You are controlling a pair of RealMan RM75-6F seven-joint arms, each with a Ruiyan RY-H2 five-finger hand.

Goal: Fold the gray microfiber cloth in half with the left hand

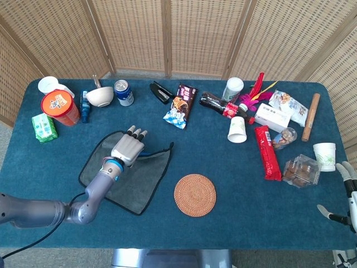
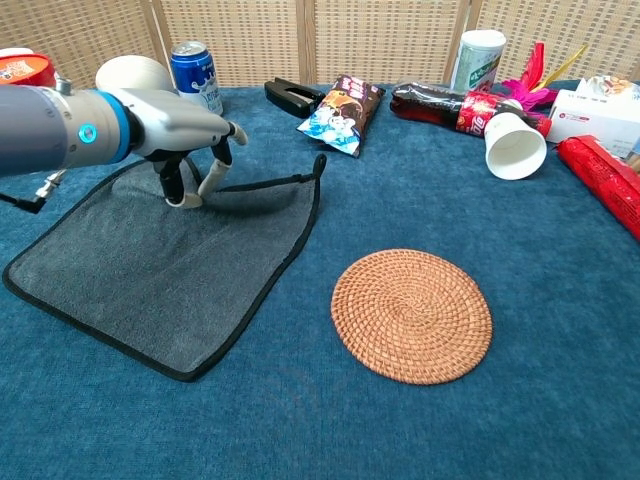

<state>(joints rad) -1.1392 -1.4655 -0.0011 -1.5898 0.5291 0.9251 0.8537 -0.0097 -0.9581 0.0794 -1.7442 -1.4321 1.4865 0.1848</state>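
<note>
The gray microfiber cloth (image 1: 140, 180) (image 2: 160, 280) with black trim lies on the blue table, left of centre. My left hand (image 1: 127, 149) (image 2: 180, 125) pinches its far edge, which is raised off the table. The far right corner (image 2: 320, 160) stands up and curls inward. The near half of the cloth lies flat. My right hand (image 1: 348, 192) shows only in the head view, at the table's right edge, with its fingers spread and nothing in them.
A round woven coaster (image 1: 194, 194) (image 2: 411, 315) lies right of the cloth. Behind the cloth stand a soda can (image 1: 123, 92) (image 2: 194, 72), a white bowl (image 1: 100, 96) (image 2: 130, 73) and a snack bag (image 1: 181, 105) (image 2: 342, 105). Several packets and cups crowd the right side.
</note>
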